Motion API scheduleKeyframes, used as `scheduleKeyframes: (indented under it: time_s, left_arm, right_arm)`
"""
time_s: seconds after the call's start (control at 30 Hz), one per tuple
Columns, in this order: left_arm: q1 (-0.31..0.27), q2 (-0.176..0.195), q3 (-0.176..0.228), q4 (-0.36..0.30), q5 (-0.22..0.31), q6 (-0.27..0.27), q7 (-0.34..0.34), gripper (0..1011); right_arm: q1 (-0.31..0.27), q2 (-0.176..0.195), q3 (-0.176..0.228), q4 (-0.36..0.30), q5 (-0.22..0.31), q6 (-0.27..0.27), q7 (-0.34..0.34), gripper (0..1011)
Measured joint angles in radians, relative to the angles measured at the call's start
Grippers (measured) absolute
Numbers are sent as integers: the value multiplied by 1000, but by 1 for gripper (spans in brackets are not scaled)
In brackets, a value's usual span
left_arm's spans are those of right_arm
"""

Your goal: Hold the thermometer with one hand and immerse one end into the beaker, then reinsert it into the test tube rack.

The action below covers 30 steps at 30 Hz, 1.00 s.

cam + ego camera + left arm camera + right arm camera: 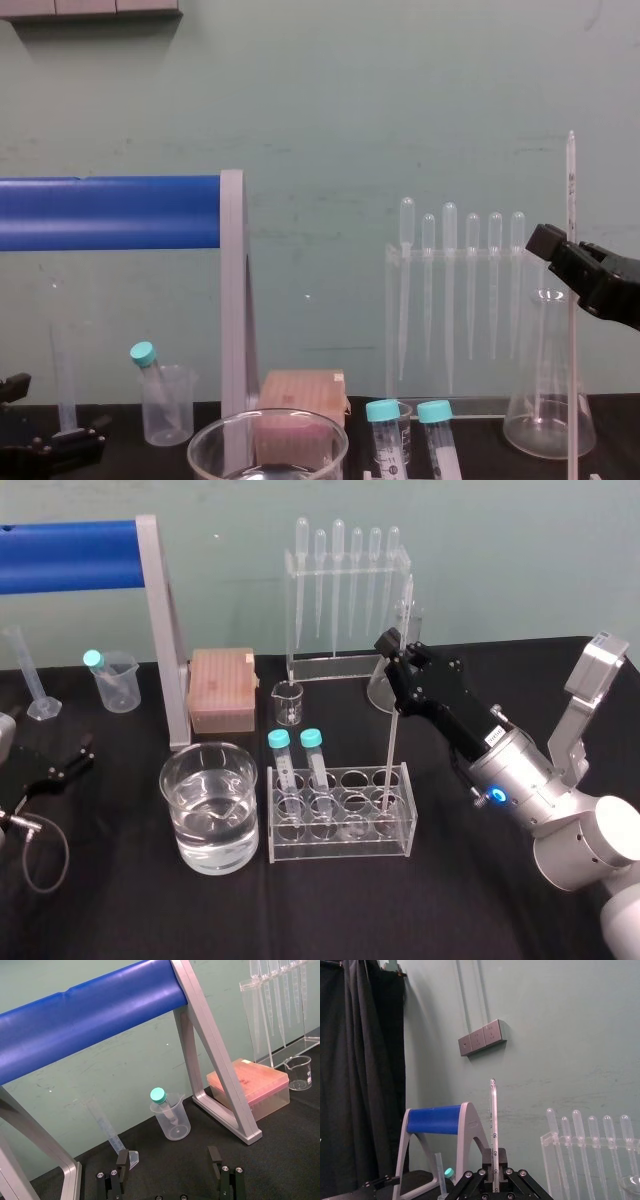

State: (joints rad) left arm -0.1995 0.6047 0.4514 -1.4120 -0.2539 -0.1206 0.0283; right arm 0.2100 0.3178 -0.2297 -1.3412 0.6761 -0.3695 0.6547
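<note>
The thermometer [390,745] is a long thin glass rod standing nearly upright, its lower end inside a right-hand hole of the clear test tube rack [340,852]. My right gripper [395,648] is shut on the rod's upper part, and its black fingers reach in from the right. In the right wrist view the thermometer [494,1125] rises straight up from the right gripper [495,1157]. In the chest view the thermometer [571,300] passes through the right gripper [560,250]. The beaker [210,810], half full of water, stands left of the rack. My left gripper [169,1162] rests open at the table's left.
Two teal-capped tubes [296,765] stand in the rack's left holes. Behind it are a pipette stand [345,590], a small glass beaker [288,702], a conical flask [550,420] and a pink tip box [222,690]. A blue roller frame [90,555], a plastic cup [115,685] and a cylinder [30,675] stand at left.
</note>
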Motion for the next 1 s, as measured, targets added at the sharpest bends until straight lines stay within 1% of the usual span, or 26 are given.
scheduleKeyframes:
  time_s: [0.23,1.0]
  left_arm:
    - [0,0,0,0,0,0,0,1008]
    - [0,0,0,0,0,0,0,1008]
  right_arm:
    - [-4,0,1,-1,0,4,-10,56]
    - [-3,0,1,-1,-1,5,-10,55]
